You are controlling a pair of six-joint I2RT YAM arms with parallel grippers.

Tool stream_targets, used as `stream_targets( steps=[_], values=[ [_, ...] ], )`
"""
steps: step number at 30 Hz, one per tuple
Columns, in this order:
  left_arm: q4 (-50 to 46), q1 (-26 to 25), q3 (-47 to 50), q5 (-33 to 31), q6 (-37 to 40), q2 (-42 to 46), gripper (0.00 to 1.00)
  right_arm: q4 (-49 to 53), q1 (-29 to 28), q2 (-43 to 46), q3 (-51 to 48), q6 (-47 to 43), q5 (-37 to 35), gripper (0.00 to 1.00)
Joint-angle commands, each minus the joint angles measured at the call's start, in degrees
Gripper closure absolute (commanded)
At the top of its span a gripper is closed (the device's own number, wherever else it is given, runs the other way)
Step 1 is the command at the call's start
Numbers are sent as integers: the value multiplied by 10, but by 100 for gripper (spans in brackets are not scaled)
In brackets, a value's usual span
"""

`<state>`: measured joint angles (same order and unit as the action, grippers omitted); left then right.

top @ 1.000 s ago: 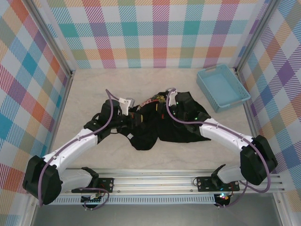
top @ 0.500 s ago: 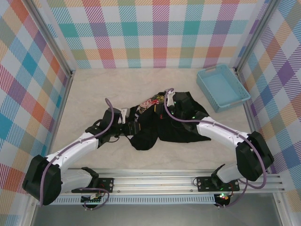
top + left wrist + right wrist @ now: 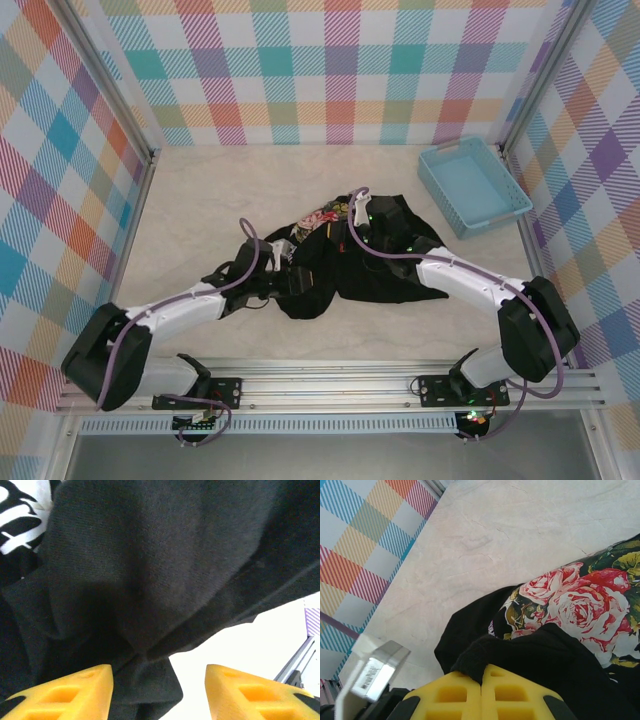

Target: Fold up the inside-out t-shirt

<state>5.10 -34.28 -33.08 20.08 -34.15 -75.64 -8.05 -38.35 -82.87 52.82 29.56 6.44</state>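
The t-shirt (image 3: 372, 268) lies in a crumpled heap at the middle of the table (image 3: 200, 195), between my two arms. It is black, with a rose print (image 3: 572, 605) in pink, white and yellow showing at its far edge. No tidy fold is visible anywhere: the cloth is bunched, creased and lapped over itself, with only its right part fairly flat and straight-edged.

My left gripper (image 3: 159, 674) sits low at the shirt's left side. Its yellow fingers are apart, and dark cloth drapes just ahead of them without being pinched.

My right gripper (image 3: 481, 672) is at the far edge of the heap, beside the print. Its fingers are pressed together, with a small ridge of black cloth caught at their tips.

A blue tray (image 3: 472, 187) stands well apart at the far right.

I judge the task to be early. The shirt needs spreading flat, and every fold is yet to be made.
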Motion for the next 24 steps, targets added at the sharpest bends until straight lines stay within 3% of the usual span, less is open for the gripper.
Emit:
stream_targets(
  steps=[1,3,7,11,15,20,24],
  values=[
    [51,-8,-29,9,-1,-24,53,-8,-5,15,9,-9,-11,100],
    [65,-10,-33,12,-3,-41,57,-6,-5,17,9,-12,-13,100],
    [92,-12,-44,9,-12,-69,76,1,-5,20,11,-20,-23,100],
    [72,-11,-46,19,-13,-63,87,43,-4,41,19,-52,-70,100],
    [-25,-12,-37,-3,19,-7,95,100,-4,69,40,-111,-137,100],
    [-198,-12,-42,-51,75,72,98,189,-3,98,51,-163,-207,100],
    [-237,-13,-41,8,82,69,98,237,-4,124,33,-157,-171,100]
  ],
)
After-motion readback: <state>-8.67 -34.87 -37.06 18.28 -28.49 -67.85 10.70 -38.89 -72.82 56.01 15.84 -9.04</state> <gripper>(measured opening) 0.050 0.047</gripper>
